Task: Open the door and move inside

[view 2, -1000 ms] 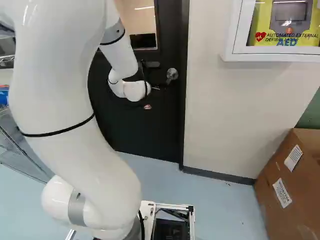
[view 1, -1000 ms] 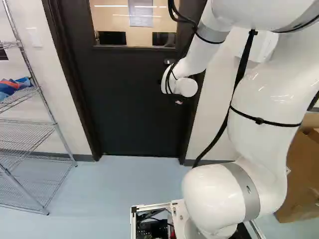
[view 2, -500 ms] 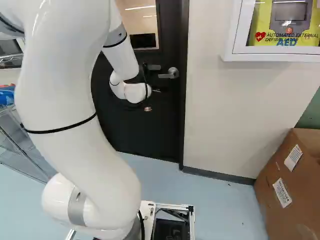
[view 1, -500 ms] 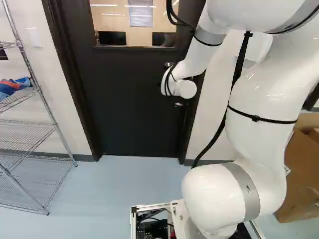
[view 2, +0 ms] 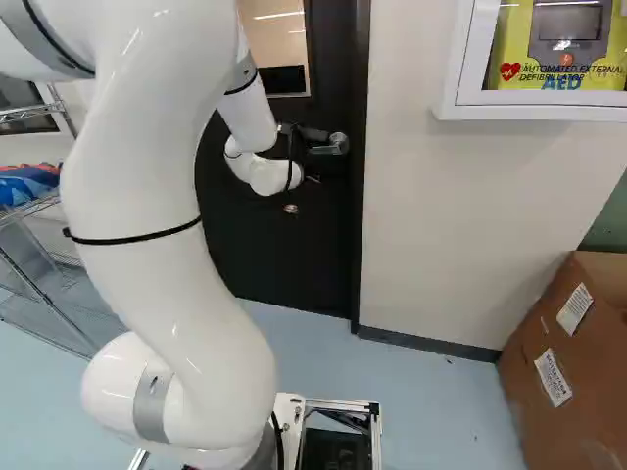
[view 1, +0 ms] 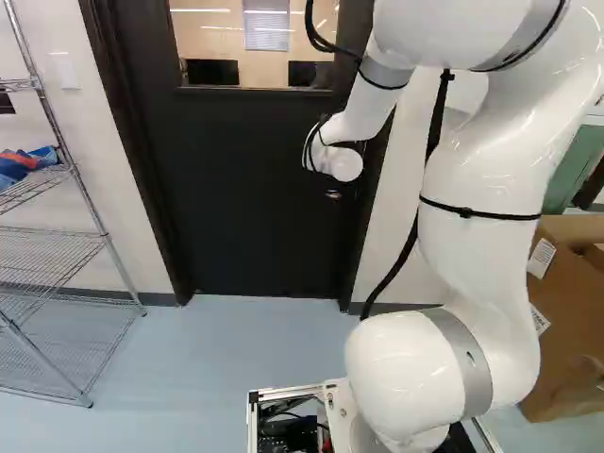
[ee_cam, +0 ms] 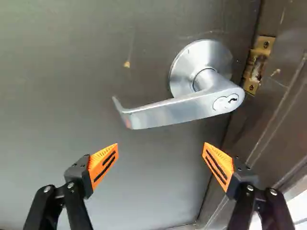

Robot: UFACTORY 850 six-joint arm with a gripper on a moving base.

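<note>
The gripper (view 2: 312, 179) is mostly hidden behind the white wrist in the right base view, close to the dark door (view 1: 245, 198). The door stands closed in its frame, with a window in its upper part. Its silver lever handle (view 2: 331, 146) shows beside the wrist. In the wrist view the gripper (ee_cam: 161, 147) is open, its orange-padded fingers wide apart with nothing between them. The lever (ee_cam: 177, 109) lies nearly level ahead of the fingertips, out from its round plate (ee_cam: 192, 62). A brass plate (ee_cam: 256, 64) is set in the frame beside it.
A wire shelf rack (view 1: 57, 231) stands left of the door. At the right are a cardboard box (view 2: 558, 357) on the floor and a white defibrillator cabinet (view 2: 529, 113) on the wall. The door frame (view 2: 360, 196) borders the handle side.
The arm has shifted left in the left base view, and its wrist slightly up and right in the right one. The lever, not visible as level there a second ago, now shows level. The base stayed still.
</note>
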